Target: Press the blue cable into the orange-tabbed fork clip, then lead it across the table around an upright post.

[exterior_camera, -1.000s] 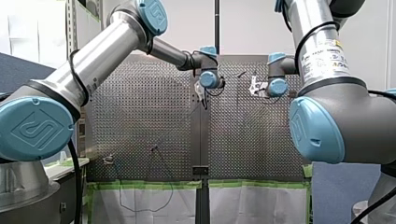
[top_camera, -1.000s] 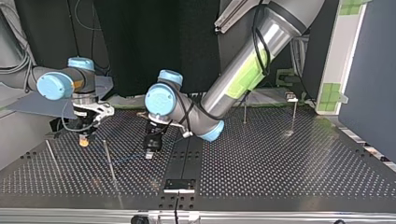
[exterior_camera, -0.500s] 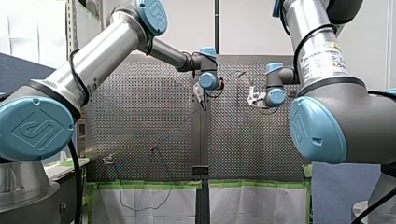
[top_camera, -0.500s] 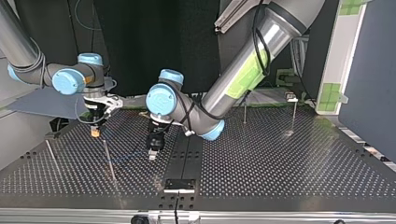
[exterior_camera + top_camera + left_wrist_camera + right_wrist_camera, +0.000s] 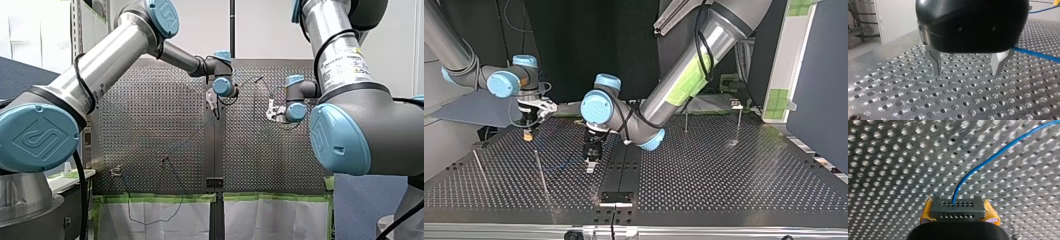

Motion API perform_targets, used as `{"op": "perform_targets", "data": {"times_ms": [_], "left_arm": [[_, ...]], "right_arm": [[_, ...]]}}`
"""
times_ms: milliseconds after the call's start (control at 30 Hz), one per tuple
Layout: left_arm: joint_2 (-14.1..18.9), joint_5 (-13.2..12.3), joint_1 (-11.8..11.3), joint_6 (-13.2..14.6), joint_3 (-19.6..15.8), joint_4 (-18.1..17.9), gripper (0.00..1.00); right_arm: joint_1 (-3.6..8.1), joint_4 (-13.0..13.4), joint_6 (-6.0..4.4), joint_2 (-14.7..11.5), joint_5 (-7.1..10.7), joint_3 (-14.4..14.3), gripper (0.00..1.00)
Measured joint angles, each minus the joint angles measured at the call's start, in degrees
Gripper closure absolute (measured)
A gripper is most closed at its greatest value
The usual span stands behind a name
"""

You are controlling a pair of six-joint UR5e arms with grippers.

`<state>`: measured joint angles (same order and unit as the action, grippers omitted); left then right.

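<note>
The blue cable runs over the perforated table and ends between the yellow pads of my right gripper, which is shut on it. In the top view that gripper hangs at the left, above the plate. My left gripper stands open just above the table, its metal fingers apart with nothing between them. The cable passes beside one finger. In the top view the left gripper is near the middle, with the cable lying toward a thin upright post.
More upright posts stand at the top view's left and at the back right. A small pale fixture sits at the front view's lower left. A dark centre strip divides the table.
My right gripper has carried the cable end toward the top view's right and further back. My left gripper has hardly moved.
</note>
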<state>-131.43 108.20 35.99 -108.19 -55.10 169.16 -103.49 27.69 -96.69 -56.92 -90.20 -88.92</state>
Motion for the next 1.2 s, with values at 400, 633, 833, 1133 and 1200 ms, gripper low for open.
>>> {"op": "perform_targets", "data": {"times_ms": [400, 633, 833, 1133, 1200], "left_arm": [[0.0, 0.3, -0.1, -0.7, 0.0, 0.0, 0.0], [0.0, 0.6, -0.1, -0.7, 0.0, 0.0, 0.0], [0.0, 0.8, -0.1, -0.7, 0.0, 0.0, 0.0], [0.0, 0.8, -0.1, -0.7, 0.0, 0.0, 0.0], [0.0, 0.8, -0.1, -0.7, 0.0, 0.0, 0.0]], "right_arm": [[0.5, 1.1, 0.1, 4.5, -1.09, -0.8, 1.0], [1.46, 3.9, 0.22, 7.5, -1.54, -1.7, 1.0], [2.69, 5.0, 1.04, 9.0, -1.45, -2.1, 1.0], [4.67, 5.9, 2.06, 10.9, -1.35, -2.3, 1.0], [5.07, 6.0, 2.22, 11.4, -1.37, -2.3, 1.0]]}}
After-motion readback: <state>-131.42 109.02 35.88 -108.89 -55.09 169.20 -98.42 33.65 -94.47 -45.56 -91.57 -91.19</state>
